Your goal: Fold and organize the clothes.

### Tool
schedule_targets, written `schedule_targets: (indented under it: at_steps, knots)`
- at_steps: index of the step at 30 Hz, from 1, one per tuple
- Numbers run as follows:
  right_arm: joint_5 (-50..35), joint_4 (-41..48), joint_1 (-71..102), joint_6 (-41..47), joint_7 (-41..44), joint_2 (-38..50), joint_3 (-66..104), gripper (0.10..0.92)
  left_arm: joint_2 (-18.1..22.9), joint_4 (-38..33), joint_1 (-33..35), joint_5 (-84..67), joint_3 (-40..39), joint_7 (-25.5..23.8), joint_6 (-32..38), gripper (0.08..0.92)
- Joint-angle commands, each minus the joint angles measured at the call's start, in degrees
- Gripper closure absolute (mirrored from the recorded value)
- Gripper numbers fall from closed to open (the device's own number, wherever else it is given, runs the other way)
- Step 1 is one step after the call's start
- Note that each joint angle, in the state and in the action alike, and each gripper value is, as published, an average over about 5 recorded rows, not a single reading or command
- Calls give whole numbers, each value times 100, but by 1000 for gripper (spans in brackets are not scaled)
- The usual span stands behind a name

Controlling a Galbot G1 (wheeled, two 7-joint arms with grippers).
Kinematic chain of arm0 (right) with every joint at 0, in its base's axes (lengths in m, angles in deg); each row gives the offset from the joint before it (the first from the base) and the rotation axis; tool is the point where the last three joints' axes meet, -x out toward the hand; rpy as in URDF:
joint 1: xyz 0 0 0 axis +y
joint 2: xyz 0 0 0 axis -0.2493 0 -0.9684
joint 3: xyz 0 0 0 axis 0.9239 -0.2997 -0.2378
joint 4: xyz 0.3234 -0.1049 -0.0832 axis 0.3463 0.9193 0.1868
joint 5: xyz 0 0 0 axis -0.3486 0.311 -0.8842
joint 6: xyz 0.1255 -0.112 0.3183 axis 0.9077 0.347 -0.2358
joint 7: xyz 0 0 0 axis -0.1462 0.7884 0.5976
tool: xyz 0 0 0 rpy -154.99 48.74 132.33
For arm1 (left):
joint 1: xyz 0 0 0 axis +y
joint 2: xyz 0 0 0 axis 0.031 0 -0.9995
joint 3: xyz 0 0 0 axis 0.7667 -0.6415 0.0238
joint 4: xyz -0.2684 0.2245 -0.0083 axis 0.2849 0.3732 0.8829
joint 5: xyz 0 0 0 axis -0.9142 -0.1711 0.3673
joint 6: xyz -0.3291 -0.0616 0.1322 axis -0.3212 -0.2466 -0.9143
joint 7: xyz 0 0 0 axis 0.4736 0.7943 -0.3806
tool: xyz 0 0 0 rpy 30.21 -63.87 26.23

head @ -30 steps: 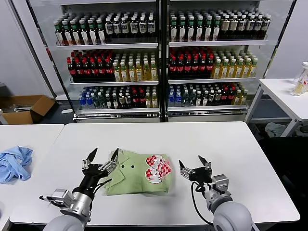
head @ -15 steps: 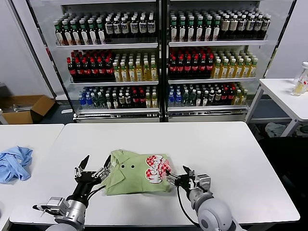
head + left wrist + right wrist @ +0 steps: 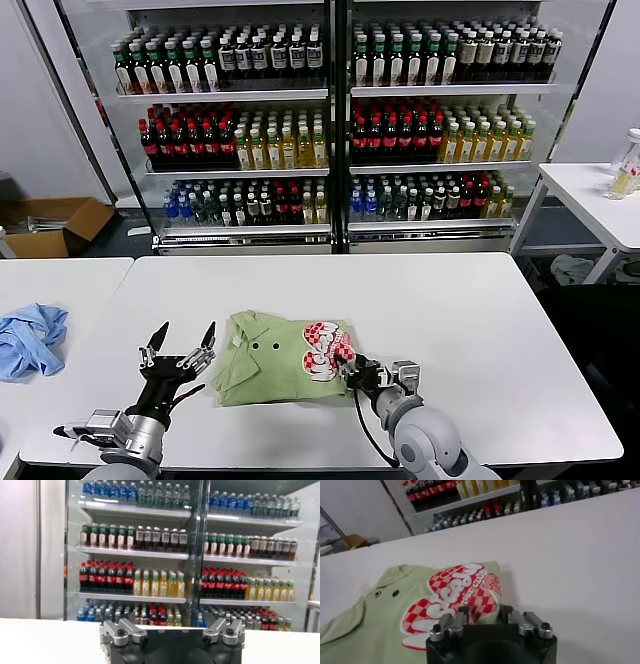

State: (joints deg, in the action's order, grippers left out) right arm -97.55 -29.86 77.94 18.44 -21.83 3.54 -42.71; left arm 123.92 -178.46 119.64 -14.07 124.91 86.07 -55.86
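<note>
The polo shirt lies on the table between left claw and right claw.

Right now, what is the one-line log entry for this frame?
polo shirt: folded, on table | right end effector: at shirt's near-right edge, closing | left end effector: open, beside collar

A white bench stood before two glass-fronted coolers stocked with rows of bottles. Another white bench adjoined it, and a white side table stood farther off. An open cardboard box sat on the dark floor by a pale wall.
</note>
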Motion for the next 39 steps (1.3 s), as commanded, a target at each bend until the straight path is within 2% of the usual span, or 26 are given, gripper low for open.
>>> schedule_targets:
  at_steps: [1,10,12,15,20,25,30,34,39]
  knots:
    - [195,198,-84,-173,222,-98,-40,613,-20,72,15,68,96,9,38,177]
    - [728,-453,30,-201,569,360,487,856,-83,167,-35,66,114,19,19,177]
    - [746,-578,100,-122,610,558,666,898,-80,187,-54,68,99,19,18,177]
    - [793,-688,246,-38,678,811,881,919,-75,216,-76,77,68,17,24,177]
    - [1458,-573,414,-128,904,1010,1135,919,-73,272,-93,272,6,-17,194,177]
    - [2698,-236,521,-560,1178,885,1115,919,-20,451,-135,1491,-118,-203,947,177]
    - [2406,-531,679,-547,895,839,1175,903,28,419,-228,2263,-238,-247,1580,177]
    - [2340,-1088,1013,-480,819,975,1618,811,12,390,-371,2624,-238,-282,1811,177]
    - [2402,-1399,1152,-582,884,1077,2068,664,-12,588,-603,2932,-176,-659,2166,177]
